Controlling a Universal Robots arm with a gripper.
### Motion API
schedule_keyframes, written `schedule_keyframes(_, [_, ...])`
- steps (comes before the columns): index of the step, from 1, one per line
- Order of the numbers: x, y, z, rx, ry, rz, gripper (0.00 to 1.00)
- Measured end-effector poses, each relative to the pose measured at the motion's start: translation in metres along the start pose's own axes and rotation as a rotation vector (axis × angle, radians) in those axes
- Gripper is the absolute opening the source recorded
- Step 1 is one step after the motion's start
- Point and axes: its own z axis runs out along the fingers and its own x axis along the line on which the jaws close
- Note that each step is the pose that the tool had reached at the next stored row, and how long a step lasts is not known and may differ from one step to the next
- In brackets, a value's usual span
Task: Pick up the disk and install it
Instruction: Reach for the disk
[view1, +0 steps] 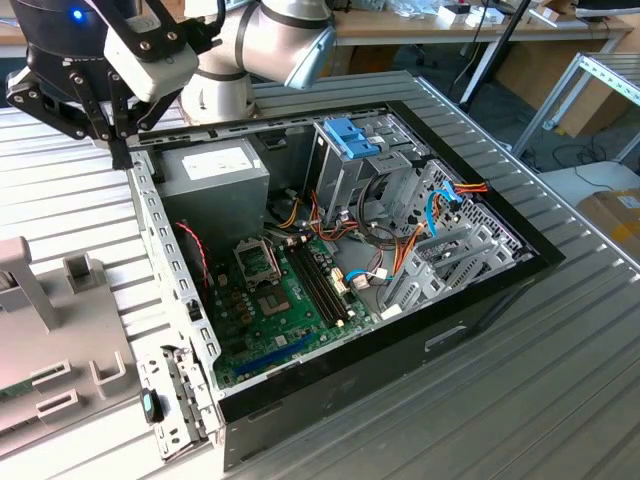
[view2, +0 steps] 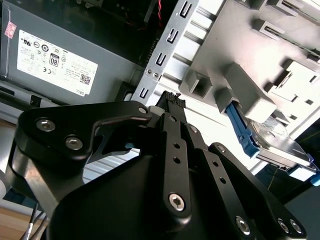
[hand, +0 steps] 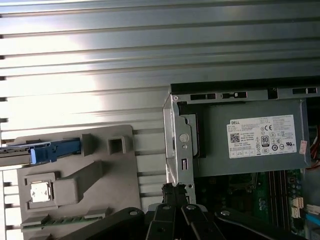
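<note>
I see my gripper (view1: 120, 150) pinched closed on nothing over the ribbed metal table (view1: 560, 380), beside the open computer case (view1: 400, 345); the disk (view2: 280, 145) sits in the grey fixture tray (hand: 125, 170), wooden workbenches (view1: 400, 30) behind

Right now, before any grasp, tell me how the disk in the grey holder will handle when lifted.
The disk looks like a flat metal slab, so it is probably stiff and fairly heavy for its size. Its blue plastic rail may flex slightly. It sits tucked in the grey holder, so it could catch when pulled.
</note>
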Motion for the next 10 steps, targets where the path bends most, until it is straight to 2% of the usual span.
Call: schedule_keyframes(10, [0.0124,-0.0009,-0.0003,0.0006,0.0000,0.000,0.11])
